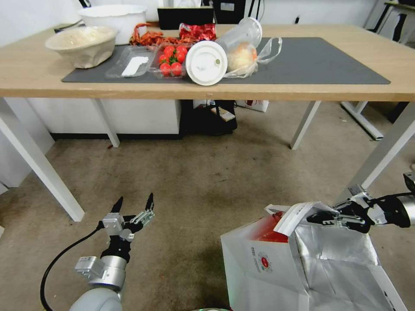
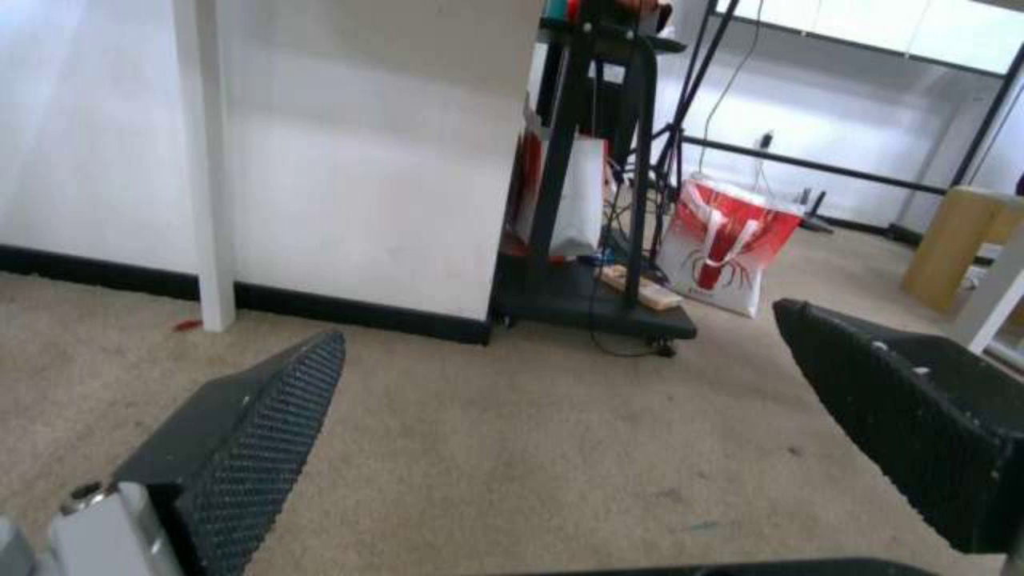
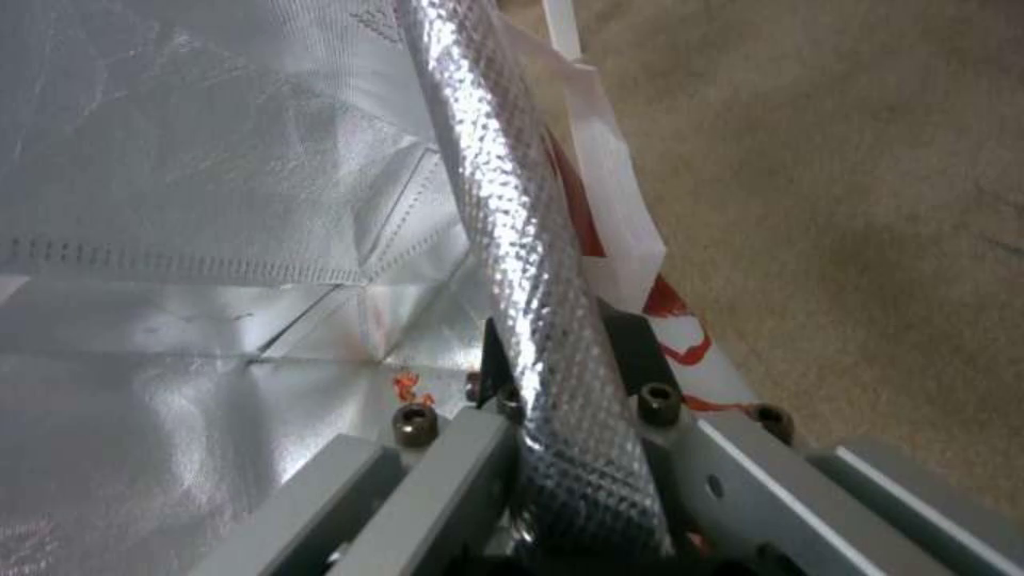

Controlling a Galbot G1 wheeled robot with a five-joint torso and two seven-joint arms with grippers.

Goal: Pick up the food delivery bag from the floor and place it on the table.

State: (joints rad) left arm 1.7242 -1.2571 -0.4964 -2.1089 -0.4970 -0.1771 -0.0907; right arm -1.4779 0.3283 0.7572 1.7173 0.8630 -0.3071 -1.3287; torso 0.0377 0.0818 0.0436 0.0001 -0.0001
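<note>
— So, you start with the table [image 1: 302, 88]: it runs across the far side, its mat crowded toward the left end with bowls [image 1: 84, 45], tomatoes [image 1: 171, 60], a tipped cup [image 1: 222, 49] and a bagged bun [image 1: 242, 56]. The right end of the mat is bare.

— And the bag?

— Your bag [image 1: 302, 263] is down on the floor [image 1: 207, 172], near the table's right front leg, mouth open, foil lining showing. It looks tilted, though I can't tell whether its base has left the carpet.

— What has hold of it?

— Your right gripper [image 1: 322, 217] is pinching the rim: the wrist view shows the foil wall [image 3: 534, 264] squeezed between the jaws, red print just outside. Your left gripper [image 1: 134, 205] hangs spread and empty over the floor, well apart from the bag.

— What could go wrong?

— You're holding one folded, foil-lined edge, not a handle. I'd judge it could tear or slip if the bag is heavy, and the bag may swing into the table's edge.
</note>
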